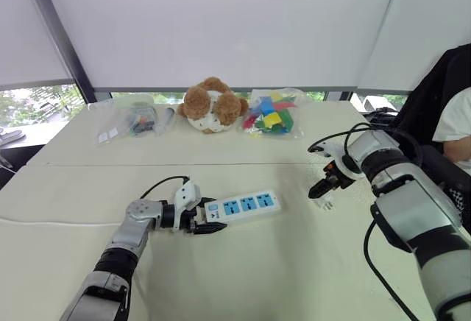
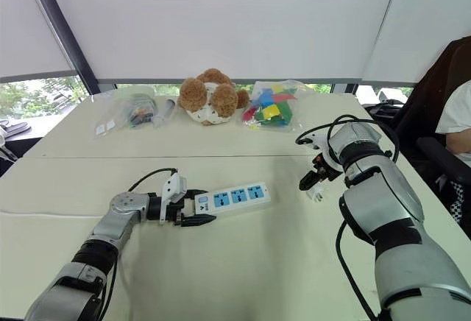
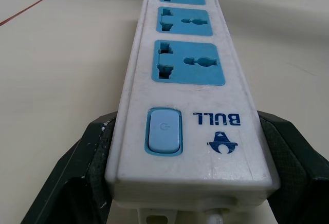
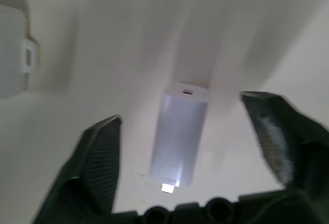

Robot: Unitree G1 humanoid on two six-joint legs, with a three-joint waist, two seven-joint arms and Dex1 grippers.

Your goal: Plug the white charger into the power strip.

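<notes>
1. head stereo pair looks forward and down over the table (both eyes share it).
2. left wrist camera: close along the power strip.
3. right wrist camera: close on the white charger.

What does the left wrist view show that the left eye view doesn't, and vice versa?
The left wrist view adds close detail: the BULL logo, the blue switch, and the black fingers pressed on both sides of the power strip. The left eye view adds the wider scene: the right gripper open over the white charger, a teddy bear, a bag of coloured blocks, a person at the edge. Both share the power strip's three blue sockets, the left gripper holding its end, and the table.
</notes>
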